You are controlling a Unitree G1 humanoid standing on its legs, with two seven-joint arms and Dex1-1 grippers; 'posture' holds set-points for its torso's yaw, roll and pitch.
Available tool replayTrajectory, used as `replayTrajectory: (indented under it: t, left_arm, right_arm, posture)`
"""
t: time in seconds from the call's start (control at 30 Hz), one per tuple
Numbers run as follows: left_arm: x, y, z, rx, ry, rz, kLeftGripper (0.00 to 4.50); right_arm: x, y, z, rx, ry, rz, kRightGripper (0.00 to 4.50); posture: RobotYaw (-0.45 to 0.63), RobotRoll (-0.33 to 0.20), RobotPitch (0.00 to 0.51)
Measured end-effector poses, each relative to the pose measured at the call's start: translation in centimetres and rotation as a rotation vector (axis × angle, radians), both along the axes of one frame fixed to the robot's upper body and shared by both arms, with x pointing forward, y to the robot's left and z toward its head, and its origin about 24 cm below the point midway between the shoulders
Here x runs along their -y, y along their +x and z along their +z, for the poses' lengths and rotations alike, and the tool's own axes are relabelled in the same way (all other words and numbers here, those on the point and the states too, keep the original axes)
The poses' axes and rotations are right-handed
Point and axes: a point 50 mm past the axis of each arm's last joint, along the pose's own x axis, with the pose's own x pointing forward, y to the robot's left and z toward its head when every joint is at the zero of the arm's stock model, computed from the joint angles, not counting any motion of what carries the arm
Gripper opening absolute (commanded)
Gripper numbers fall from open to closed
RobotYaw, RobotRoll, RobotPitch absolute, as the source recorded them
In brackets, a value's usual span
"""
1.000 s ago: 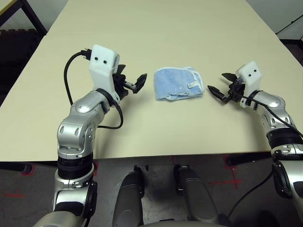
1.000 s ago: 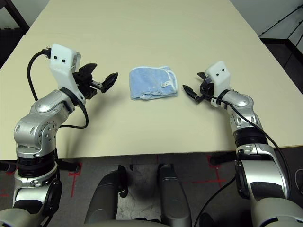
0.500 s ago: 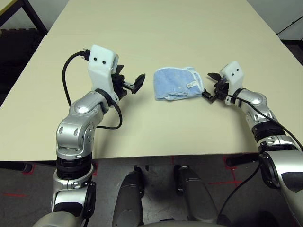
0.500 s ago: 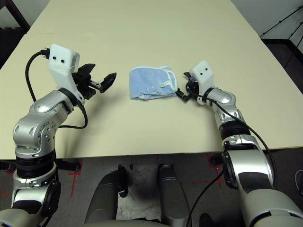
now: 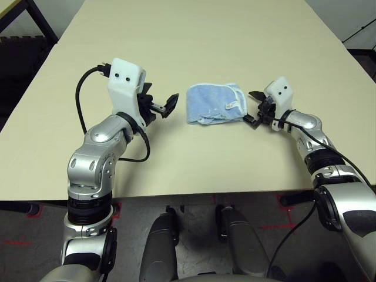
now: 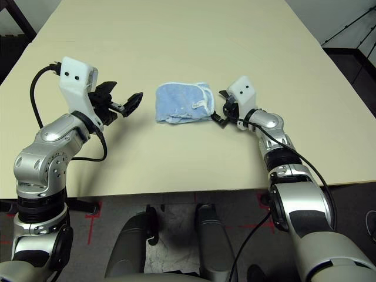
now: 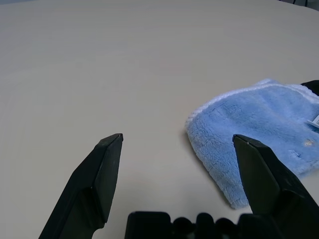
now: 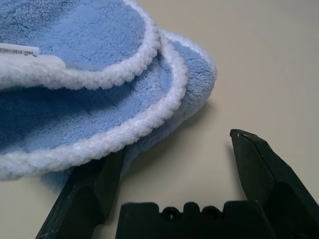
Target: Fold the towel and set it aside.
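Note:
The towel [image 5: 214, 104] lies folded into a small light-blue bundle near the middle of the table, its white edging and a small white tag [image 5: 230, 106] on its right side. My right gripper [image 5: 251, 107] is open at the towel's right edge. In the right wrist view the layered white edging [image 8: 124, 69] lies right in front of the jaws, and one finger [image 8: 94, 189] touches the lowest layer. My left gripper [image 5: 161, 98] hovers open a short way left of the towel, apart from it; its wrist view shows the towel [image 7: 254, 124] ahead of one finger.
The beige table [image 5: 188, 35] stretches bare to the far side and on both sides of the towel. A black cable [image 5: 82, 106] loops off my left wrist. Dark floor lies beyond the table's left and right edges.
My right gripper has moved left across the table up to the towel's right edge. The towel has slid slightly left. The left arm has barely moved.

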Motion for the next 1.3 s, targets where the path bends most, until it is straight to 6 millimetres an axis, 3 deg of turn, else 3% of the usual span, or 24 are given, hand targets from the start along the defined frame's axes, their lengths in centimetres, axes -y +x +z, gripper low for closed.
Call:
replayTrajectory:
  t: [0.3, 0.43, 0.6, 0.73, 0.87, 1.0, 1.17, 1.3]
  left_arm:
    - [0.0, -0.1, -0.1, -0.002, -0.005, -0.001, 4.46]
    - [0.6, 0.1, 1.3, 0.040, -0.049, -0.034, 4.46]
    - [2.3, 0.3, 2.7, 0.082, -0.097, -0.122, 4.46]
    - [3.6, 1.0, 2.4, 0.076, -0.079, -0.181, 4.46]
    - [4.0, 2.0, 1.5, 0.063, -0.065, -0.179, 3.47]
    - [4.7, 2.5, 0.8, 0.054, -0.028, -0.195, 1.88]
    - [5.7, 2.7, 1.3, 0.076, -0.040, -0.225, 0.00]
    - [6.6, 2.5, 1.1, 0.069, -0.055, -0.255, 0.00]
  right_arm:
    - [2.9, -0.3, 1.0, 0.013, -0.045, -0.051, 4.50]
    - [4.0, -0.7, 2.1, 0.057, 0.003, -0.068, 4.50]
    - [1.2, -1.0, 3.9, 0.113, 0.169, 0.027, 4.50]
    - [-1.7, -1.4, 5.6, 0.152, 0.257, 0.120, 4.50]
    - [-2.7, -1.6, 6.1, 0.154, 0.278, 0.153, 3.54]
    - [-2.9, -1.5, 6.0, 0.139, 0.280, 0.151, 1.98]
    - [-2.9, -1.7, 6.4, 0.146, 0.276, 0.157, 0.02]
    - [-2.6, -2.1, 6.4, 0.151, 0.261, 0.160, 0.02]
  posture:
    - [-0.11, 0.000, 0.198]
    - [-0.13, 0.000, 0.199]
    - [-0.14, 0.000, 0.200]
    - [-0.14, 0.000, 0.199]
    - [-0.14, 0.000, 0.199]
    - [-0.14, 0.000, 0.199]
    - [-0.15, 0.000, 0.205]
    - [-0.16, 0.000, 0.208]
